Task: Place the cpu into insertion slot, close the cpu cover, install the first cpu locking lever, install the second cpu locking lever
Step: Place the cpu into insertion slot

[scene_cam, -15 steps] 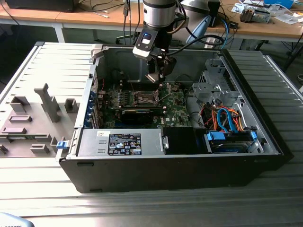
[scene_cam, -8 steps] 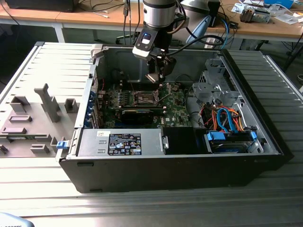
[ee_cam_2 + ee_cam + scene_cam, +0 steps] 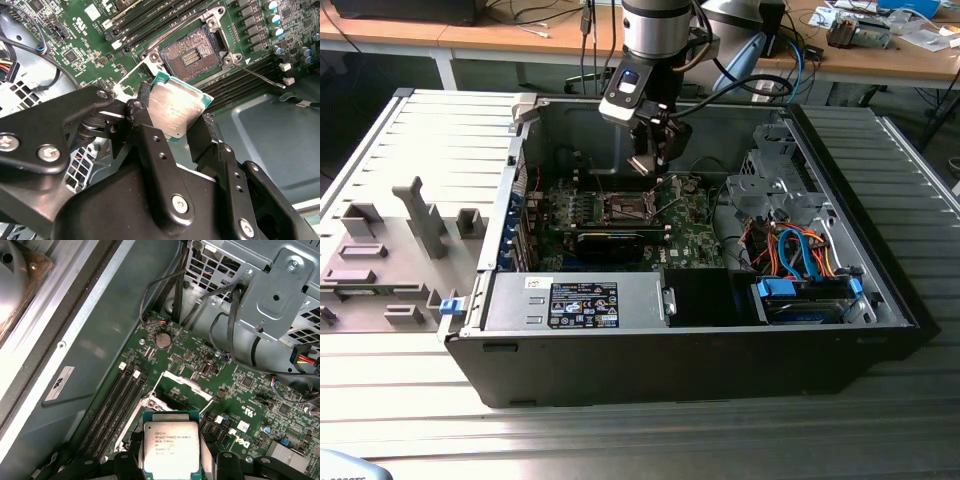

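Observation:
My gripper (image 3: 646,163) hangs inside the open computer case, a little above the green motherboard (image 3: 692,235). It is shut on the cpu (image 3: 176,107), a small square chip with a silvery top and green edge, clamped by two opposite sides between the black fingers (image 3: 148,131). The cpu (image 3: 171,447) is held flat with its printed top up in the first wrist view. The insertion slot (image 3: 192,54) lies uncovered, its dark pin field showing, apart from the chip. The cpu cover (image 3: 186,383) stands raised. Two thin wire levers (image 3: 257,75) stick out unlatched beside the socket.
The case (image 3: 720,350) walls ring the board. A power supply (image 3: 582,303) sits at the front, a drive cage (image 3: 775,190) and coloured cables (image 3: 790,250) on the exterior view's right. Black memory slots (image 3: 120,395) flank the socket. A grey fixture tray (image 3: 400,240) lies outside the case.

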You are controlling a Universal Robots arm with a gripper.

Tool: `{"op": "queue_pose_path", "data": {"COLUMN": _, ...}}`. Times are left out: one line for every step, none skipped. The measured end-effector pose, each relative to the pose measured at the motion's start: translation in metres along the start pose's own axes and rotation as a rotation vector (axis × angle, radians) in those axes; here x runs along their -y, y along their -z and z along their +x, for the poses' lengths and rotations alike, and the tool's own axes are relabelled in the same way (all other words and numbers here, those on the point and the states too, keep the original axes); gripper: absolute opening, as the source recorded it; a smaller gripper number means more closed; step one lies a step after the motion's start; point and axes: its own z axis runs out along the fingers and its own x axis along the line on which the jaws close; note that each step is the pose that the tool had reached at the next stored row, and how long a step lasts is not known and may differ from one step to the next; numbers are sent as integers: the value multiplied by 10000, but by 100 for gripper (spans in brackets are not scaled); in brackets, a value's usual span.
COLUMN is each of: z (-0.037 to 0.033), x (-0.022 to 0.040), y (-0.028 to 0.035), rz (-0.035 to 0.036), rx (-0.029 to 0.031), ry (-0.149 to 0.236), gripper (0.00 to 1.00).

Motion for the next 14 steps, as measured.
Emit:
{"op": "queue_pose_path", "data": {"z": 0, "x": 0, "y": 0, "rz": 1, "rx": 2, "ry": -22, "gripper": 54}}
{"op": "queue_pose_path", "data": {"z": 0, "x": 0, "y": -1, "rz": 1, "rx": 5, "ry": -44, "gripper": 54}}
{"op": "queue_pose_path", "data": {"z": 0, "x": 0, "y": -1, "rz": 0, "rx": 6, "ry": -56, "gripper": 54}}
{"op": "queue_pose_path", "data": {"z": 0, "x": 0, "y": -2, "rz": 1, "rx": 7, "ry": -70, "gripper": 54}}
{"op": "queue_pose_path", "data": {"z": 0, "x": 0, "y": -2, "rz": 1, "rx": 10, "ry": -94, "gripper": 54}}
{"op": "queue_pose_path", "data": {"z": 0, "x": 0, "y": -3, "rz": 1, "rx": 12, "ry": -113, "gripper": 54}}
{"op": "queue_pose_path", "data": {"z": 0, "x": 0, "y": -3, "rz": 2, "rx": 13, "ry": -127, "gripper": 54}}
{"op": "queue_pose_path", "data": {"z": 0, "x": 0, "y": -3, "rz": 2, "rx": 14, "ry": -140, "gripper": 54}}
{"op": "queue_pose_path", "data": {"z": 0, "x": 0, "y": -4, "rz": 2, "rx": 15, "ry": -154, "gripper": 54}}
{"op": "queue_pose_path", "data": {"z": 0, "x": 0, "y": -4, "rz": 2, "rx": 17, "ry": -165, "gripper": 54}}
{"op": "queue_pose_path", "data": {"z": 0, "x": 0, "y": -4, "rz": 2, "rx": 19, "ry": -188, "gripper": 54}}
{"op": "queue_pose_path", "data": {"z": 0, "x": 0, "y": -5, "rz": 3, "rx": 22, "ry": -207, "gripper": 54}}
{"op": "queue_pose_path", "data": {"z": 0, "x": 0, "y": -5, "rz": 3, "rx": 24, "ry": -223, "gripper": 54}}
{"op": "queue_pose_path", "data": {"z": 0, "x": 0, "y": -5, "rz": 3, "rx": 25, "ry": -235, "gripper": 54}}
